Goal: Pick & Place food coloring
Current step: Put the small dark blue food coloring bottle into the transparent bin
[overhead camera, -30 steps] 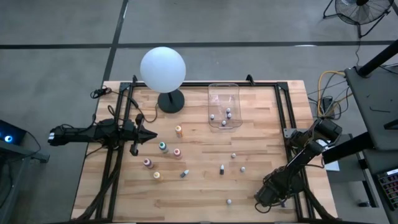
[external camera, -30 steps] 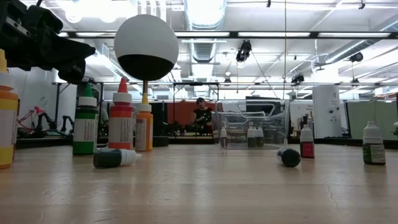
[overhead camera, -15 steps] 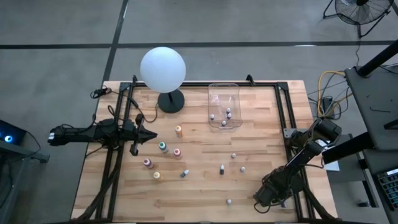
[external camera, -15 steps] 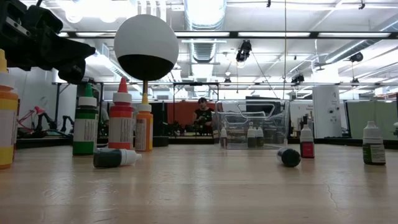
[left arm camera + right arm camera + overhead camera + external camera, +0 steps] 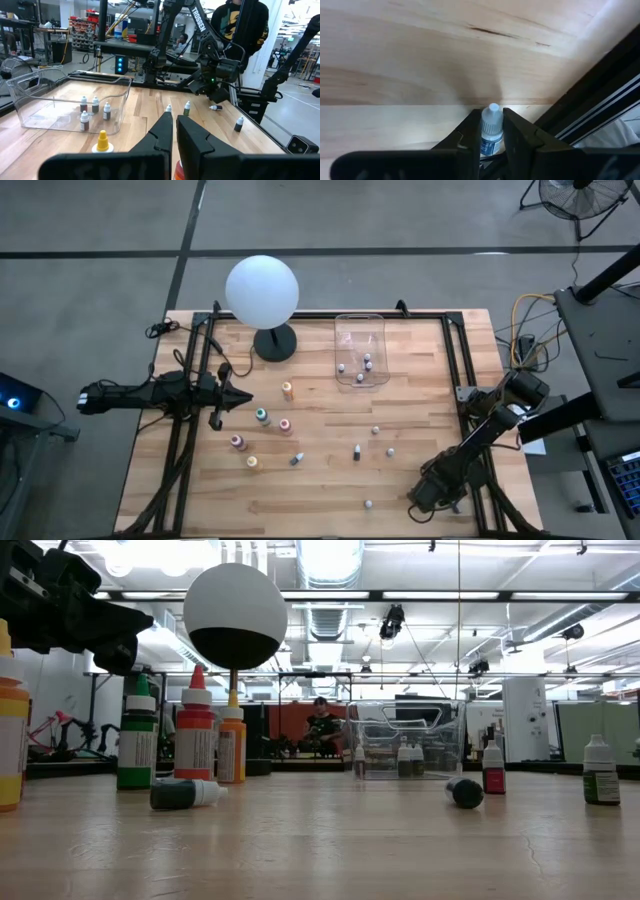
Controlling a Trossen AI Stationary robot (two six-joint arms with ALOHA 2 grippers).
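While you scan from the worktop's left edge, you find the left gripper (image 5: pixel 243 395) lying just inside that edge, fingers pressed together and empty, its tip aimed toward the middle.

Next, near the far edge left of centre, a white globe lamp (image 5: pixel 262 291) stands on a dark round base.

Next, a loose group of larger food coloring bottles sits left of centre: one with an orange body (image 5: pixel 287 390), a teal one (image 5: pixel 262 416), a pink one (image 5: pixel 285 425), another pink one (image 5: pixel 237 441) and a yellow one (image 5: pixel 252 462), all standing apart from each other.

Next, a small bottle (image 5: pixel 296 459) lies on its side just right of the yellow one.

Next, a clear plastic bin (image 5: pixel 361 325) rests at the far edge near centre, with several small dropper bottles (image 5: pixel 366 363) inside it.

Next, small bottles are scattered right of centre: one (image 5: pixel 357 452), one (image 5: pixel 376 430), one (image 5: pixel 391 451), and one (image 5: pixel 368 504) close to the near edge.

Last, at the near right corner you find the right gripper (image 5: pixel 420 502) low over the worktop beside the dark frame rail (image 5: pixel 590 117); its jaws are narrow, closed around a small white-capped dropper bottle (image 5: pixel 491 129) lying on its side between the fingers.
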